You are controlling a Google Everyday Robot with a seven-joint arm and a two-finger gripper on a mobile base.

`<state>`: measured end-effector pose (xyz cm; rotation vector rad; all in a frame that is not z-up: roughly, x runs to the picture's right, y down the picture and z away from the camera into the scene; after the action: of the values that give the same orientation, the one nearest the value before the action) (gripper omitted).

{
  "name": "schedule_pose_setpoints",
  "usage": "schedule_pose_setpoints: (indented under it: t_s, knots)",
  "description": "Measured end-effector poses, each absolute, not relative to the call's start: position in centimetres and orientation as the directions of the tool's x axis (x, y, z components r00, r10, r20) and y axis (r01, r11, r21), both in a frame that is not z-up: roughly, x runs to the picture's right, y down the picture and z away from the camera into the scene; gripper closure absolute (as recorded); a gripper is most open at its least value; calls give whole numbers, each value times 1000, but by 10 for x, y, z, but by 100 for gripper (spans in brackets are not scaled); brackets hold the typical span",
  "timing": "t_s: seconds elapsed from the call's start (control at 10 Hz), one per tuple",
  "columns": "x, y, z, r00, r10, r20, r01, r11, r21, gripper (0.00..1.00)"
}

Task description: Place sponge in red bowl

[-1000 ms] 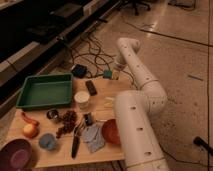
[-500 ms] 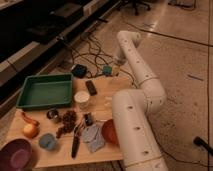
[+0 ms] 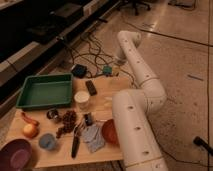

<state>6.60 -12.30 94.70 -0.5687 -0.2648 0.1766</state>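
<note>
The sponge (image 3: 106, 70), teal-green with a yellow side, is above the wooden table (image 3: 107, 92). My gripper (image 3: 111, 67) reaches down from the white arm onto it and looks shut on it, well above the table. The red bowl (image 3: 107, 132) sits at the near right of the table. My arm's thick white link hides its right half.
A green tray (image 3: 45, 90) is at far left. Near it are a white cup (image 3: 81, 100), a black bar (image 3: 91, 87) and a dark blue box (image 3: 79, 70). In front lie grapes (image 3: 67, 122), a grey cloth (image 3: 93, 138), a black utensil (image 3: 76, 144), a blue cup (image 3: 47, 141), an orange (image 3: 30, 130) and a purple bowl (image 3: 15, 153).
The arm's wrist has risen a little, and the sponge has come up slightly with the gripper. Nothing else on the table has moved.
</note>
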Motion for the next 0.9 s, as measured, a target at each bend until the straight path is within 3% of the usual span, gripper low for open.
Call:
schedule_pose_setpoints:
  t_s: [0.7, 0.9]
  knots:
    - [65, -118, 943, 947, 236, 218, -78, 828, -555, 100]
    - [67, -96, 924, 947, 238, 214, -83, 829, -553, 100]
